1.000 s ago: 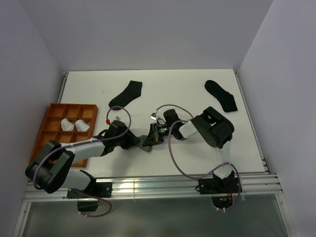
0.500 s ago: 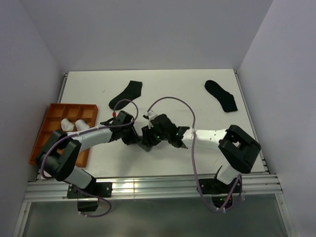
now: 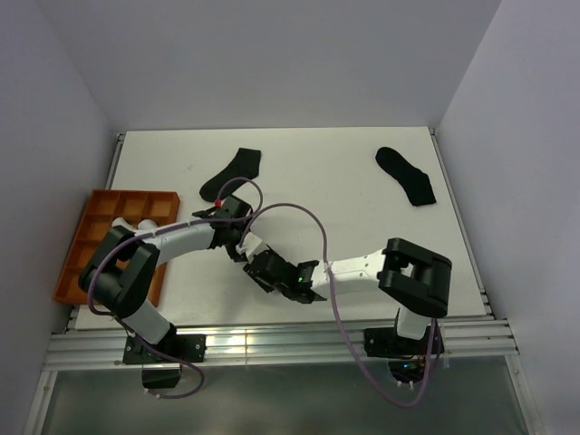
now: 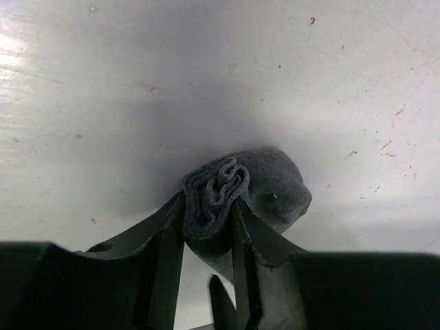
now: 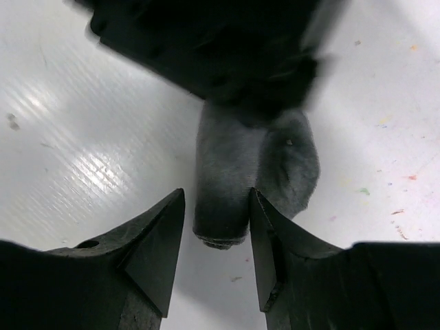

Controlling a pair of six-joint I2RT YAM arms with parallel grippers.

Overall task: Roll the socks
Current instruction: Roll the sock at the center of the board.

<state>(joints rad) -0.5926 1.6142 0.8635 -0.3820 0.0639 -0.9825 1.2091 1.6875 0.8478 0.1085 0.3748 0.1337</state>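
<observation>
A grey sock [image 4: 265, 182], rolled into a tight bundle, lies on the white table. My left gripper [image 4: 210, 206] is shut on one end of the roll, whose folded layers bulge out between its fingers. From the opposite side, my right gripper [image 5: 216, 213] stands open astride the other end of the grey sock [image 5: 223, 172]; its right finger touches the roll and a gap shows at the left finger. In the top view the left gripper [image 3: 243, 246] and right gripper [image 3: 265, 270] meet near the table's front middle, hiding the roll.
Two black socks lie flat at the back, one [image 3: 231, 174] behind the left arm and one [image 3: 406, 175] at the far right. An orange compartment tray [image 3: 80, 245] sits at the left edge, partly under the left arm. The table's front edge runs just below the grippers.
My right gripper has opened and its arm has swung low along the table's front, now facing the roll from the near side. The left gripper keeps its hold while its arm has shifted a little.
</observation>
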